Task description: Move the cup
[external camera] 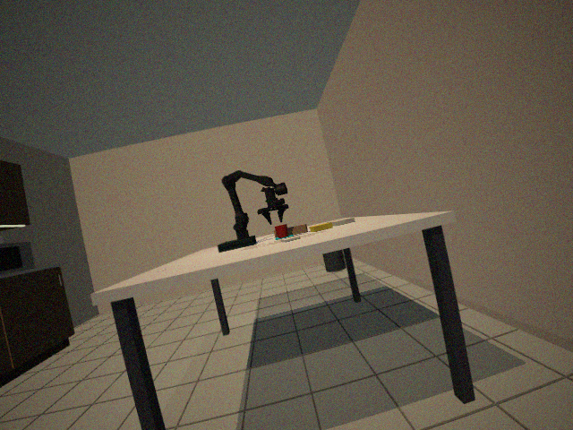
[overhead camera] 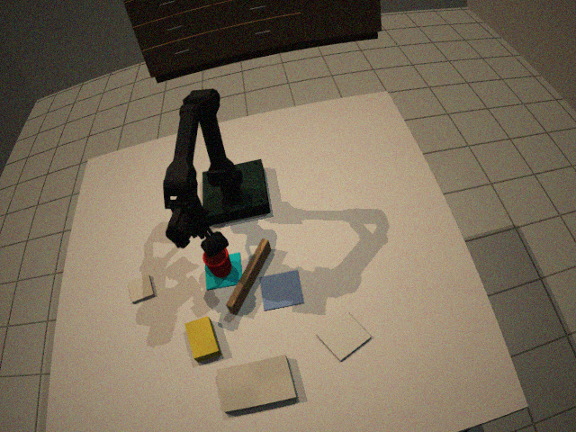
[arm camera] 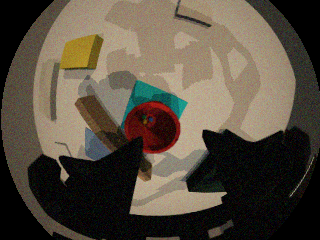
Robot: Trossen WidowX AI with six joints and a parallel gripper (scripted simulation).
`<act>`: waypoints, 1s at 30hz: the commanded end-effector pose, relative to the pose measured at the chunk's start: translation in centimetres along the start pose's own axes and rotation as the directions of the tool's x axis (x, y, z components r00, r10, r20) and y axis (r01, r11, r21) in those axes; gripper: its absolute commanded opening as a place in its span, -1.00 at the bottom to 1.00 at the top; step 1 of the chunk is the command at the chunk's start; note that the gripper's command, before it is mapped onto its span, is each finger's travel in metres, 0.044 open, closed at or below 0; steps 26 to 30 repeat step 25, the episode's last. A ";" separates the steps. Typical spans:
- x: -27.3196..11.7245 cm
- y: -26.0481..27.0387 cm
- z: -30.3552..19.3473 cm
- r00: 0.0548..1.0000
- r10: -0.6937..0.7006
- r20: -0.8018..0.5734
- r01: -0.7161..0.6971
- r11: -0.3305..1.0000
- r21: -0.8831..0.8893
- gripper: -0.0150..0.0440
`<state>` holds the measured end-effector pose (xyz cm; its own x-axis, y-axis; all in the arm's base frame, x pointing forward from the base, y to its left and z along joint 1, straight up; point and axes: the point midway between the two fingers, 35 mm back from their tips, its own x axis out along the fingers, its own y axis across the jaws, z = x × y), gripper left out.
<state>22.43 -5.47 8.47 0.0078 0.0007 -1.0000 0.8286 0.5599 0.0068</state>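
Note:
The red cup (overhead camera: 220,265) (external camera: 280,230) (arm camera: 162,135) stands upright on the teal pad (overhead camera: 236,261) (arm camera: 145,90). A few small marbles (arm camera: 148,120) show inside it in the wrist view. The blue pad (overhead camera: 281,290) (arm camera: 94,145) has nothing on it and lies across the wooden bar from the cup. My gripper (external camera: 276,223) (arm camera: 173,137) is open and empty. Its fingertips are apart and a little above the cup's rim in the exterior view. In the top view, it hides part of the cup's top.
The wooden bar (overhead camera: 249,276) (arm camera: 100,121) lies between the pads. A yellow block (overhead camera: 202,339) (external camera: 320,227) (arm camera: 80,52) and a large beige block (overhead camera: 256,383) lie farther from the arm's base. A thin beige tile (overhead camera: 344,337) lies beyond the blue pad, and a small beige tile (overhead camera: 140,289) beyond the teal one.

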 end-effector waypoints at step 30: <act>-6.0 0.2 0.0 1.000 0.003 0.003 -0.003 1.000 -0.003 1.00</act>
